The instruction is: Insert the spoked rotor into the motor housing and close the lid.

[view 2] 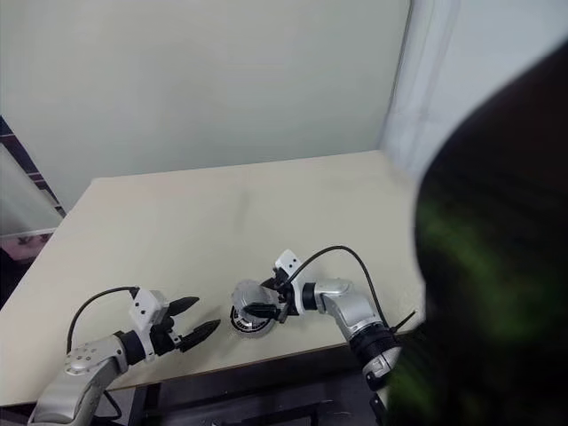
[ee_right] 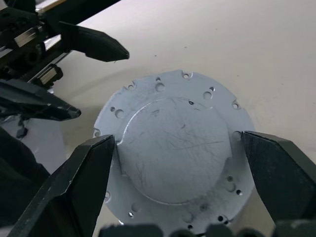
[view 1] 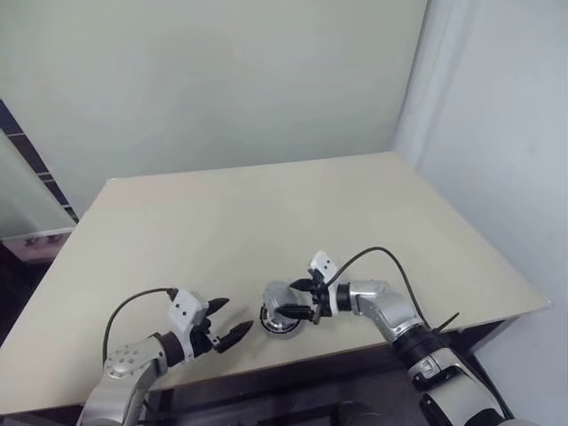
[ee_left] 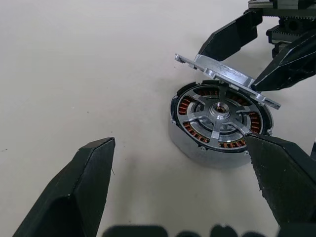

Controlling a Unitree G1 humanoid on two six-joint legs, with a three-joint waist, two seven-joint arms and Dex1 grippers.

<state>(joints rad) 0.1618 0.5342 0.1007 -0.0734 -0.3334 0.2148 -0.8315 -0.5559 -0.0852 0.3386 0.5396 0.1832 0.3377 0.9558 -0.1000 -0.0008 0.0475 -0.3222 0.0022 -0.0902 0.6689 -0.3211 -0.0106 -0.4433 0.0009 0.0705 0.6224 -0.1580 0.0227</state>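
- Two hands are at work near the counter's (view 1: 266, 222) front edge: the right hand (ee_left: 256, 59) pinches the lid (ee_left: 227, 79) by its rim between its two black fingers, while the left hand (view 1: 222, 333) hangs spread and empty just beside the motor housing (ee_left: 197, 143), its fingertips pointing at it.
- Directly below the right hand's fingertips, the spoked rotor (ee_left: 219, 116) looks already seated inside the housing, copper windings showing between its spokes; the housing stands on the counter between the two hands.
- Tilted lid: it is held at a slant over the far side of the housing, apart from it as far as I can tell. If lowered like this, one edge would likely land first and the lid could jam crooked on the rim.
- Thin grip: the fingers hold only the lid's edge, so any push against the housing may make it pivot or slip out.
- Loose housing: nothing steadies it. A sideways nudge from the lid could slide it towards the counter's near edge; the spread left hand is near enough to brace it but is not touching.
- Offset risk: the lid's centre sits beyond the rotor hub, so it probably needs shifting over the hub before release.
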